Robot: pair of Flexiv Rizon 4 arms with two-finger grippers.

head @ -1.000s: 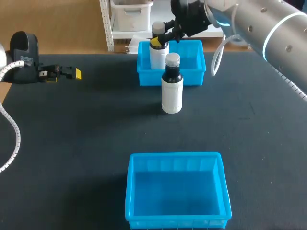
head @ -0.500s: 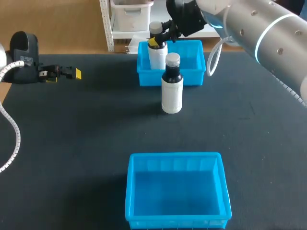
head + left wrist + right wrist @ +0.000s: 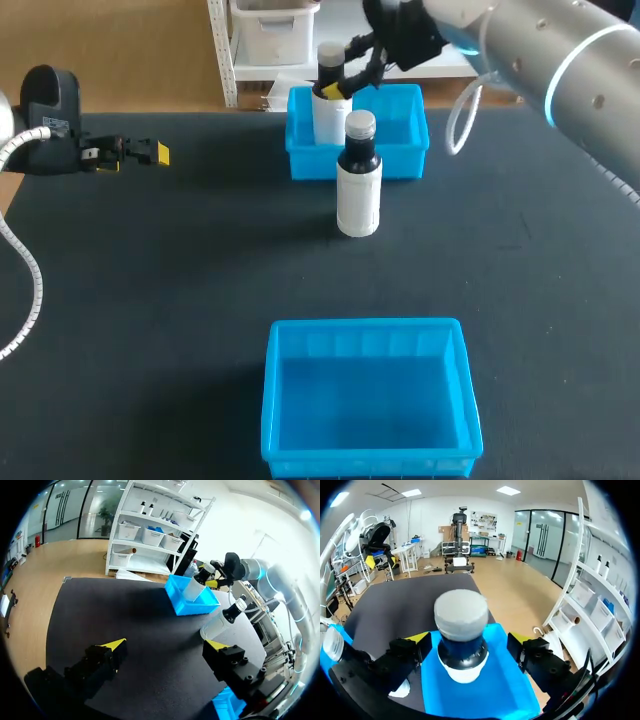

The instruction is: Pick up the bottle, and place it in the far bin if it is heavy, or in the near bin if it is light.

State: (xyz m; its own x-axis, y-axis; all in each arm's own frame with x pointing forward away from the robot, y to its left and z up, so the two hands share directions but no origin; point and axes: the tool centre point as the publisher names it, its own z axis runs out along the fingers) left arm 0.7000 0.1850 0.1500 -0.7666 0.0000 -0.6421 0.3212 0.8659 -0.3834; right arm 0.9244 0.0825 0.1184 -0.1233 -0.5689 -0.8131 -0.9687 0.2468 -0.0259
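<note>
Two blue bins (image 3: 400, 165) (image 3: 365, 326) and two white, dark-necked, grey-capped bottles (image 3: 328, 118) (image 3: 358, 198) are sitting here. Both end effectors (image 3: 165, 645) (image 3: 468, 639) are hanging open.

Robotics lab, right arm (image 3: 560, 60), left arm (image 3: 45, 110), black table (image 3: 150, 300)

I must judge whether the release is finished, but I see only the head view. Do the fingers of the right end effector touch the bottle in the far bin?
Observer: No. In the right wrist view the right end effector is open, with a gap between each finger and the neck of the bottle.
Operator: Does it stand straight in the bin?
Observer: Seen from above its cap, it looks upright, with its white body inside the walls of the far bin. Its base is hidden.
Operator: And the left end effector?
Observer: In the left wrist view the left end effector is open, with nothing between its fingers.
</note>
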